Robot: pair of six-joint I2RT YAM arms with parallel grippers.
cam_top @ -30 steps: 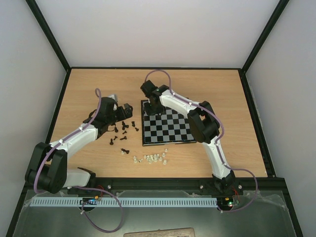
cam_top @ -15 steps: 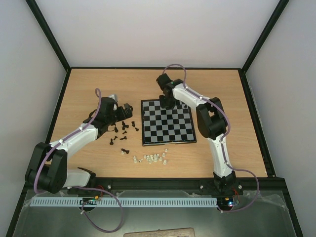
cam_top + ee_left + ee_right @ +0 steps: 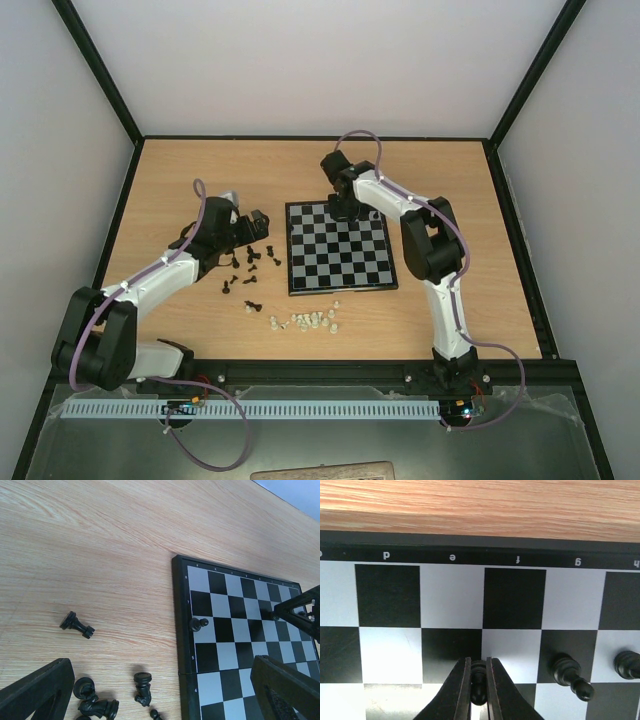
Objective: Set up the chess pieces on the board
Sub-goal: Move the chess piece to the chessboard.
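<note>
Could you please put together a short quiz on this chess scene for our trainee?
1. True or false: the right gripper is shut on a black piece.
2. The whitish pieces lie: A in a tray; B on the table beside the board; C in a cup.
3. Fill in: the left gripper has its jaws ___.
Key: 1 true; 2 B; 3 open.

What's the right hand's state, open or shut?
Shut: the right hand pinches a small black chess piece between its fingers, over the board.
</note>
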